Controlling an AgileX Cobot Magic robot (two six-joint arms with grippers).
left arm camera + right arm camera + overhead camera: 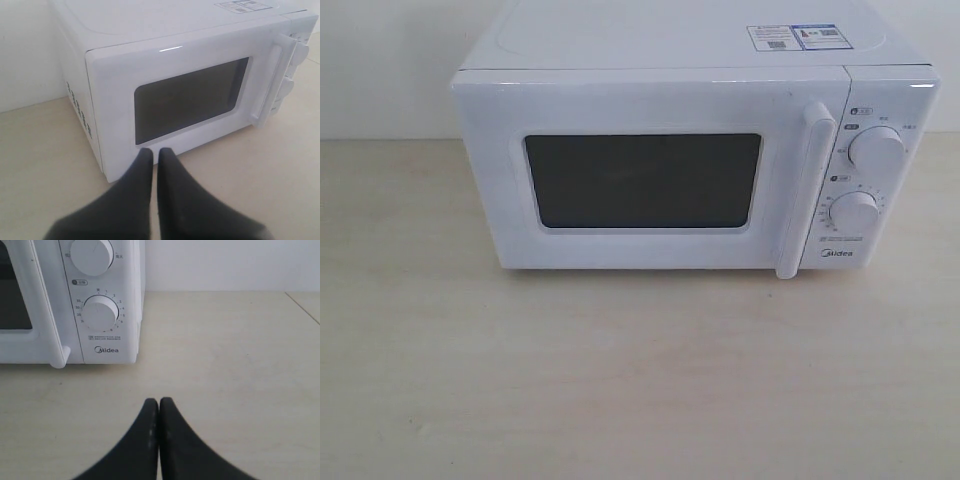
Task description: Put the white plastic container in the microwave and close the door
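Pale wood-grain table (620, 400) and a plain white wall (380, 60) are all that surround the work.

The left gripper (154, 152) hangs well above the table, its dark fingers (140, 172) clenched tip to tip on nothing, aimed at the hinge side of the microwave (670, 95). The right gripper (159, 401) is clenched and empty too, over bare table in front of the control panel and a little to the right of it, near the lower dial (100, 312).

Beyond them the door (640, 255) sits flush and closed, its dark window (642, 180) showing nothing of the inside. The tall handle (805, 190) stands beside the panel.

The white plastic container appears in none of the views; whether it sits behind that window or off camera, I cannot tell.

As a plastic box it is probably light, smooth and a bit springy in the walls, so a grip across its narrower span near the rim, with modest squeeze, looks safest. The door likely wants a hooked pull at the handle, and the microwave may slide on this smooth top.
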